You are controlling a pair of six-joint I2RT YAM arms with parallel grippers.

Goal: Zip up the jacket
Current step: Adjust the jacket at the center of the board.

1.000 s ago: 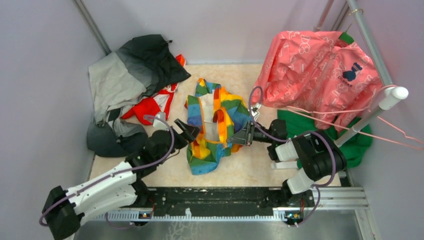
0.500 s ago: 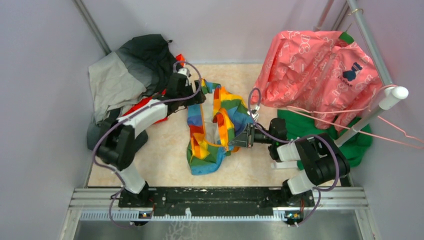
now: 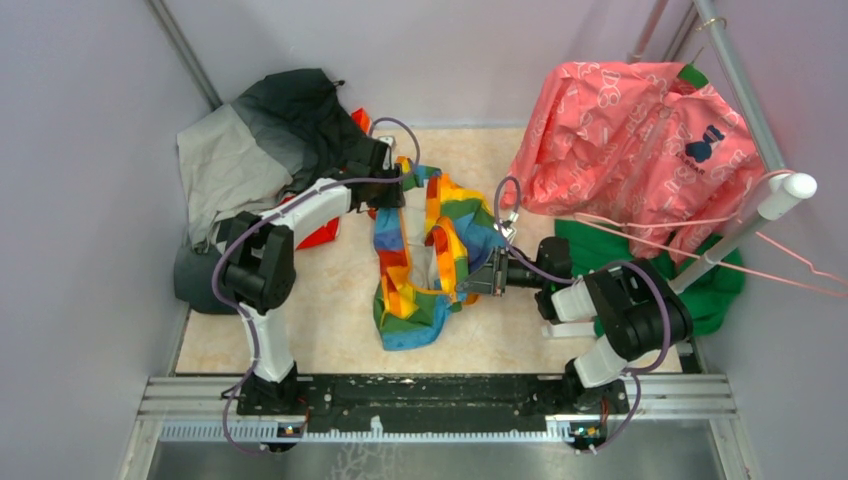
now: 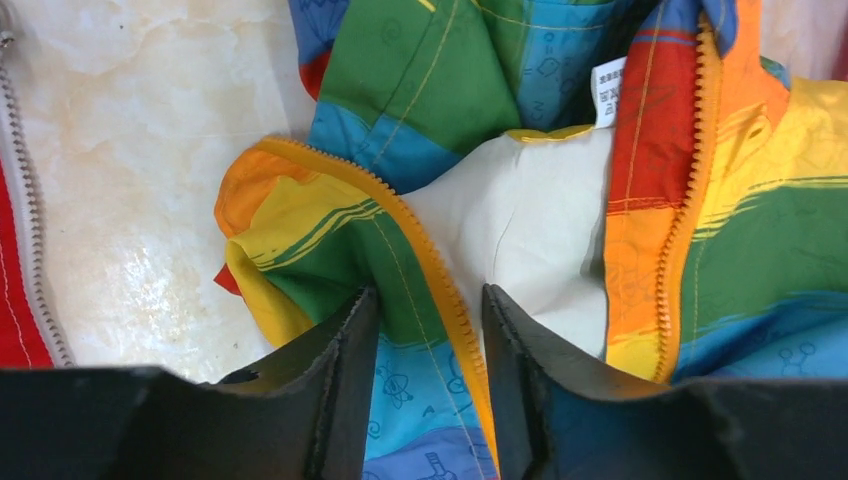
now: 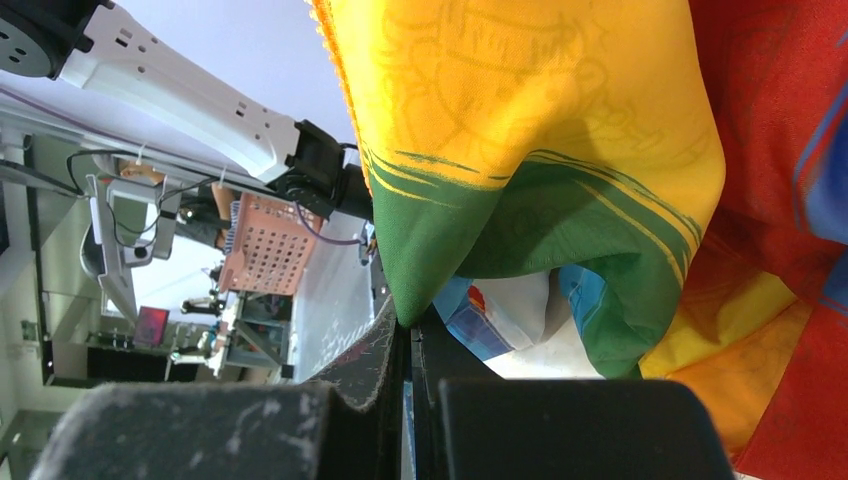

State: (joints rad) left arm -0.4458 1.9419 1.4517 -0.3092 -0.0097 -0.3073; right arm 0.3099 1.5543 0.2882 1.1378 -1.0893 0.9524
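The jacket (image 3: 440,225) lies crumpled at the middle of the surface (image 3: 340,290). Its long axis runs from the far wall toward the arms' bases, and its front is open and facing up, with pale lining (image 4: 540,230) showing. At the far end, the left end effector (image 4: 422,300) stands partly open, its fingers on either side of the orange zipper (image 4: 440,290) edge without pinching it. The right end effector (image 5: 408,325) is clamped tight on the opposite front edge, holding a fold of yellow-and-green cloth. A grey-and-black jacket (image 3: 260,140) lies heaped far left.
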